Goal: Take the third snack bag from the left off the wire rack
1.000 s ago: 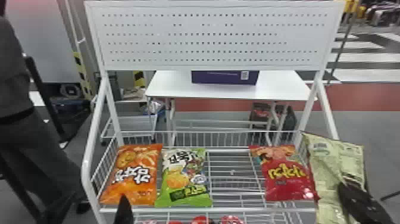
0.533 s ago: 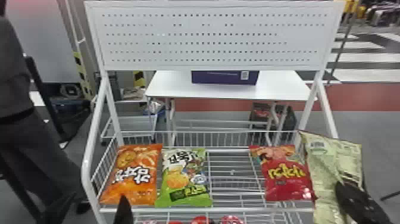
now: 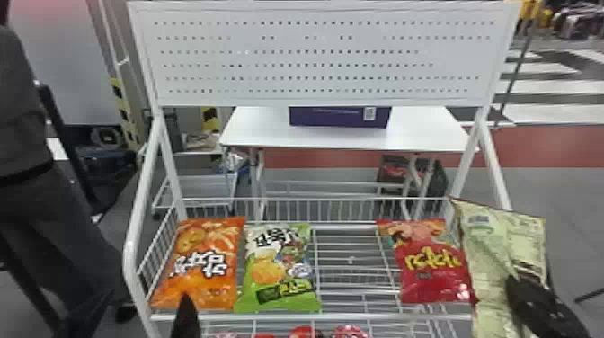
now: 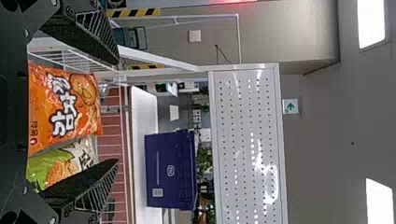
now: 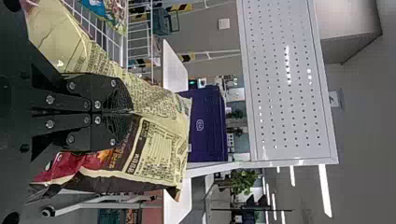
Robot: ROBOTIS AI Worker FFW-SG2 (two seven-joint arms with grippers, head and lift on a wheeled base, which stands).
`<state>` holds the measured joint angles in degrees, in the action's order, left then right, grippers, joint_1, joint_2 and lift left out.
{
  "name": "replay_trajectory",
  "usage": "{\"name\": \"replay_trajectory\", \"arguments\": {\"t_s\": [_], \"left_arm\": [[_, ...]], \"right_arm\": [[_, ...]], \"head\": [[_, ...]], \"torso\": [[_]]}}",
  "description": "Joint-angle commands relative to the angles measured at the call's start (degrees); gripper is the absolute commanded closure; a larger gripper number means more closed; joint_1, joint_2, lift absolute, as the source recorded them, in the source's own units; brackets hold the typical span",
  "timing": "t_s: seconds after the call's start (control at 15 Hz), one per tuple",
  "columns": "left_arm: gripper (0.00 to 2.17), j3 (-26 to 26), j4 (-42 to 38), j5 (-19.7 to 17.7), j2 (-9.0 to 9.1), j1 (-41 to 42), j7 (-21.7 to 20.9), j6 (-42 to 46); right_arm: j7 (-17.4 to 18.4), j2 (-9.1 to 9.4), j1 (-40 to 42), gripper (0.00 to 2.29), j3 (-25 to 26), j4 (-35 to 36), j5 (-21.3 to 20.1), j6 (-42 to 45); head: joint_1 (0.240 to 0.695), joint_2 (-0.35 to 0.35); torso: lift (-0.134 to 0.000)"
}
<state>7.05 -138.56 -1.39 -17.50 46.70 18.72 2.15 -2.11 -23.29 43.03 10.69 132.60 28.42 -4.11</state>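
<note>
R gripper [image 3: 517,287], head view: clamped on the pale-green snack bag [image 3: 494,251], which hangs just past the wire rack's [image 3: 346,265] right side beside the red bag [image 3: 429,265]. Vs a sec ago, bag & gripper have only drifted a touch left, so the pick looks done, w/ carrying clear prob. what's left. L wrist view: L gripper [image 4: 109,109] sits low before the rack, fingers wide apart on nothing, orange bag [image 4: 60,107] beyond; R wrist view: R gripper [image 5: 123,112] pinched tight on the snack bag [image 5: 154,135].

Right claw [image 5: 125,112]: matte black plates, silver screw heads.
</note>
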Motion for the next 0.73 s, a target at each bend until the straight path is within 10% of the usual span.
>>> {"name": "replay_trajectory", "arguments": {"t_s": [0.0,0.67], "left_arm": [[0.15,-0.02,0.04,-0.02,-0.08,-0.03,0.00,0.00],[0.15,-0.11,0.31,-0.20,0.00,-0.29,0.00,0.00]], "right_arm": [[0.00,0.00,0.03,2.24,-0.40,0.03,-0.21,0.11],[0.00,-0.09,0.03,2.24,-1.28,-0.59,-1.17,2.92]], "head": [[0.499,0.000],[0.499,0.000]], "torso": [[0.000],[0.000]]}}
